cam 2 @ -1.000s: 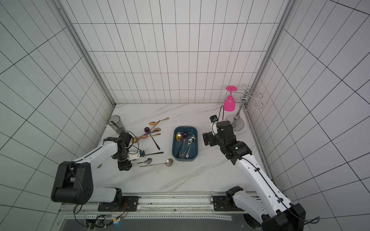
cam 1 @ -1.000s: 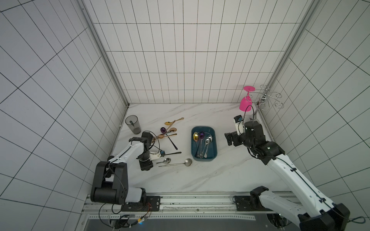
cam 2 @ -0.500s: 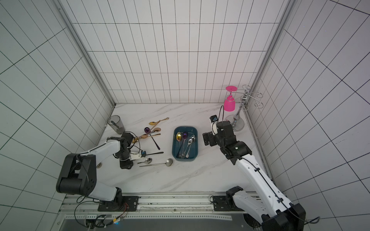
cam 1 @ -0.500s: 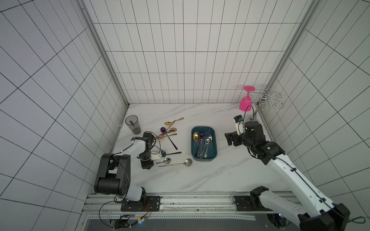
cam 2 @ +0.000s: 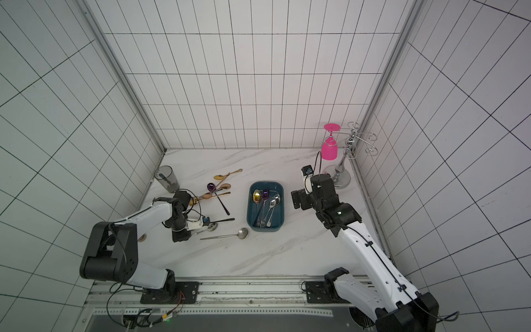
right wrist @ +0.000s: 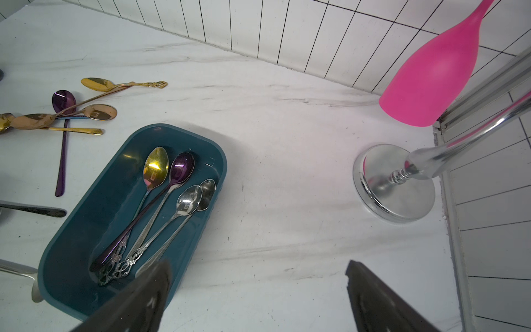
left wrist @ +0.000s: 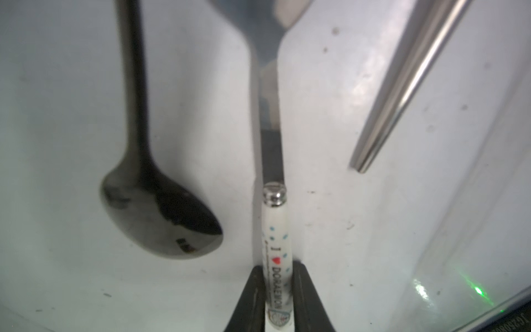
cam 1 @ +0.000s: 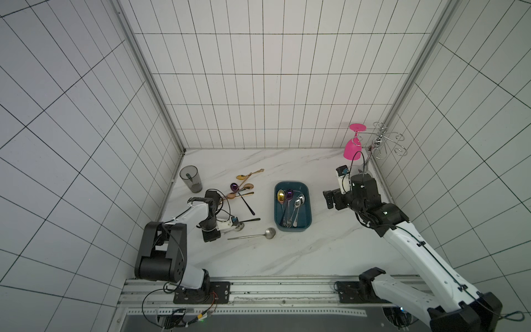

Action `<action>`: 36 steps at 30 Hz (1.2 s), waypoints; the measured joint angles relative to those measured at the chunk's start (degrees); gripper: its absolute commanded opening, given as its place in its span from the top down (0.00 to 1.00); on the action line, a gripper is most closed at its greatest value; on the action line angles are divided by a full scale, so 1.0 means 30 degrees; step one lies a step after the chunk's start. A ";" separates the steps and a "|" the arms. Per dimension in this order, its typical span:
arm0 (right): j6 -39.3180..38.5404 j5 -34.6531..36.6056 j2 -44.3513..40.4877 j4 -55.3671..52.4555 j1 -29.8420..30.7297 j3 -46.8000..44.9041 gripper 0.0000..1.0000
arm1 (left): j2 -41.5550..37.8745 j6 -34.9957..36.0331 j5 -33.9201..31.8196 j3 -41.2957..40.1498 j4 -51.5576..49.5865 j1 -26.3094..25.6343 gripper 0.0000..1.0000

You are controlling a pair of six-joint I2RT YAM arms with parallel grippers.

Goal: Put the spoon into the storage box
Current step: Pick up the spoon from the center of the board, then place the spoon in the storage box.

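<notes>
White-tiled walls (cam 1: 258,86); marbled white counter (cam 1: 287,258). Storage box (cam 1: 293,229): teal tub, mid-counter, four spoons (right wrist: 161,195) lying inside. Right hand (right wrist: 257,266): fingers wide apart, empty, just beside the box. Left hand (left wrist: 277,273): clamped on the spoon's handle, down at the counter, well apart from the box. Spoon (left wrist: 275,224): white printed handle, steel bowl, lying between a dark spoon (left wrist: 161,218) and a long steel spoon (cam 1: 251,236).

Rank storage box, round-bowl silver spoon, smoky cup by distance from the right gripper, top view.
From the right gripper, in a top view:
1. storage box, right beside it, mid-table.
2. round-bowl silver spoon, past the box, toward the table's front.
3. smoky cup, across the table, by the left wall.
</notes>
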 measured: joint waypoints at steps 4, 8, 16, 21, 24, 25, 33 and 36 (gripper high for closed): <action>0.0000 0.0022 0.0000 0.0000 0.0000 0.0000 0.02 | -0.0525 -0.0073 0.0503 -0.0051 -0.0911 -0.0459 0.87; 0.0007 0.0051 0.0000 0.0000 0.0000 0.0000 0.01 | -0.1370 -0.0372 0.1005 0.0087 -0.1938 -0.1319 0.88; 0.0590 0.0058 0.0000 0.0007 -0.0029 0.0000 0.01 | -0.2674 -0.1843 0.2579 0.2900 -0.4087 -0.2812 0.88; 0.2455 -0.0029 0.0000 0.0015 -0.0124 0.0000 0.03 | -0.2827 -0.4182 0.4386 0.5668 -0.4182 -0.3920 0.89; 0.4357 -0.0321 0.0015 0.0138 -0.0124 0.0007 0.08 | -0.2827 -0.6266 0.5705 0.6892 -0.2973 -0.4634 0.89; 0.5217 -0.0517 0.0036 0.0255 -0.0124 0.0007 0.09 | -0.2827 -0.7016 0.6054 0.7191 -0.2404 -0.4976 0.89; 1.2218 -0.2703 0.0466 0.2375 0.0146 -0.0022 0.03 | -0.2004 -1.3974 0.6958 0.9296 0.2368 -0.7708 0.89; 1.4163 -0.2907 0.0809 0.3606 0.0823 -0.0160 0.02 | -0.1311 -1.7238 0.7147 0.9930 0.3971 -0.7737 0.89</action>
